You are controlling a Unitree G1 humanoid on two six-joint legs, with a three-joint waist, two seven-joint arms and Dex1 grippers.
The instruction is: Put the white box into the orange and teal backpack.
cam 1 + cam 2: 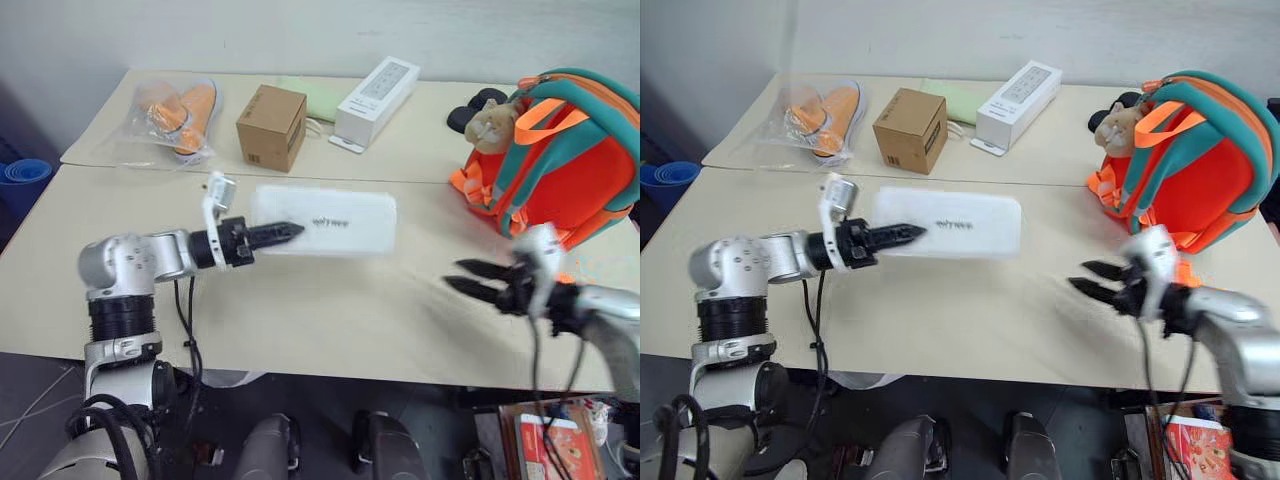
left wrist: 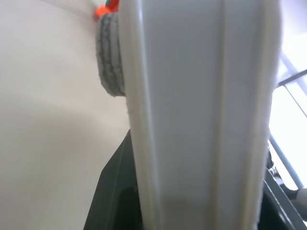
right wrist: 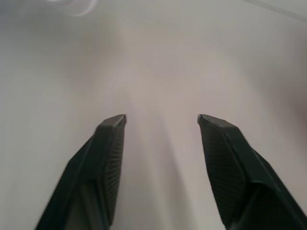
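Box [image 1: 330, 224] in your left gripper [image 1: 285, 234], clamped; right gripper [image 1: 478, 277] gaped empty; backpack [image 1: 560, 170] at two o'clock went unloaded.

One white box [image 1: 325, 223], flat, in front of the brown cardboard cube [image 1: 271, 126]. One cube. One longer narrow white box [image 1: 376, 102] right of the cube. One bag of orange shoes [image 1: 172, 117] left of it. One orange and teal backpack [image 1: 560, 150] far right. Two grippers.

Robot test lab: plain beige tables [image 1: 300, 310] against bare wall, assorted props (boxed goods, bagged shoes [image 1: 175, 112]).
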